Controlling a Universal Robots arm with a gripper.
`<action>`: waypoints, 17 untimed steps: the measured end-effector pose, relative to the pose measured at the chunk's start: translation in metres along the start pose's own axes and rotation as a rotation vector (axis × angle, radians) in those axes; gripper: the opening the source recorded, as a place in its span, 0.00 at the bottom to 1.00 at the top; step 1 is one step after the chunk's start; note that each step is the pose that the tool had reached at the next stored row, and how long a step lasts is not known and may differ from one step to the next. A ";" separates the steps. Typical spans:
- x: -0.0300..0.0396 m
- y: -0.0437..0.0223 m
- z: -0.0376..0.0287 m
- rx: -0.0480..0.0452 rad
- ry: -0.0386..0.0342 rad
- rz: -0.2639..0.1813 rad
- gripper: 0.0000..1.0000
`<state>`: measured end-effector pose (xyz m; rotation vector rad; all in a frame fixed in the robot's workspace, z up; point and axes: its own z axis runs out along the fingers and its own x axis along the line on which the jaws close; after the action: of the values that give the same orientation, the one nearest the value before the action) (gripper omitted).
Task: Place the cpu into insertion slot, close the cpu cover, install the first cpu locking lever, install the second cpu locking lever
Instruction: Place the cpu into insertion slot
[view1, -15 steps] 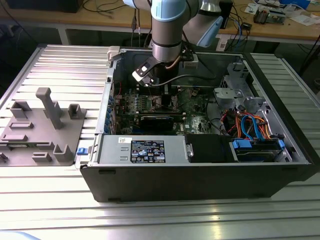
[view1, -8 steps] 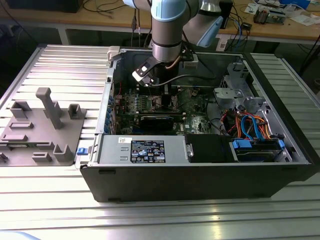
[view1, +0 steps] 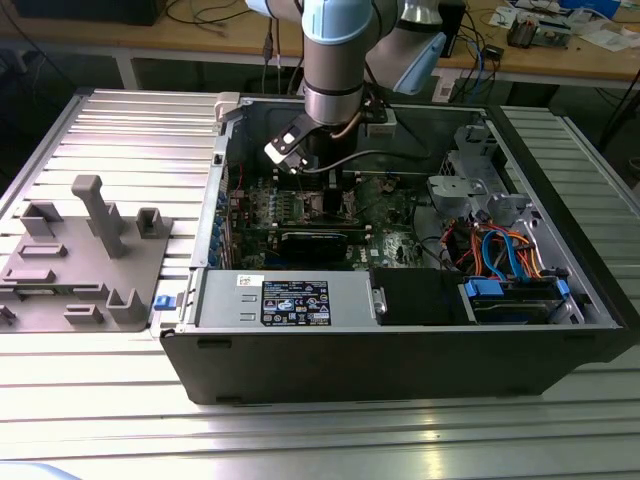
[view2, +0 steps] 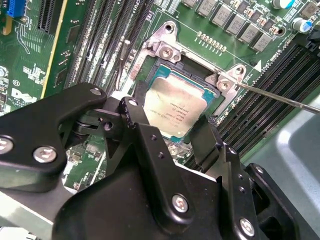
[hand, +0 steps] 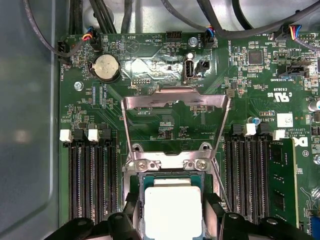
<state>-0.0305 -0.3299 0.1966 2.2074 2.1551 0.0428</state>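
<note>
The cpu (view2: 175, 102), a square chip with a dull silver top, sits level in the insertion slot (view2: 161, 51), with grey metal brackets around it. My gripper (view2: 170, 118) straddles it, a black finger (view2: 136, 120) a little clear of each of two opposite edges. In the first wrist view the cpu (hand: 172, 207) lies between the same fingers (hand: 132, 217). The cpu cover (hand: 175, 101), a silvery frame with a window, is swung back off the slot (hand: 170, 161). A thin locking lever (view2: 282, 96) sticks out free. In the exterior view my gripper (view1: 318, 188) reaches down into the open computer case (view1: 400, 350).
Black memory slots (hand: 95, 180) flank the socket on both sides. A long black card (view1: 315, 240), a power supply (view1: 280, 300) and coloured cables (view1: 500, 250) lie inside the case. A grey fixture (view1: 90, 250) stands on the table at the exterior view's left.
</note>
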 end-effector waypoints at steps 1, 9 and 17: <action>0.0000 0.0001 -0.0022 0.0000 -0.0001 0.000 0.62; 0.0016 0.0011 -0.0195 0.0000 -0.0001 0.000 0.36; 0.0016 0.0014 -0.0232 -0.0001 0.0000 0.000 0.11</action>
<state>-0.0305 -0.3278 0.2198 2.2074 2.1550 0.0430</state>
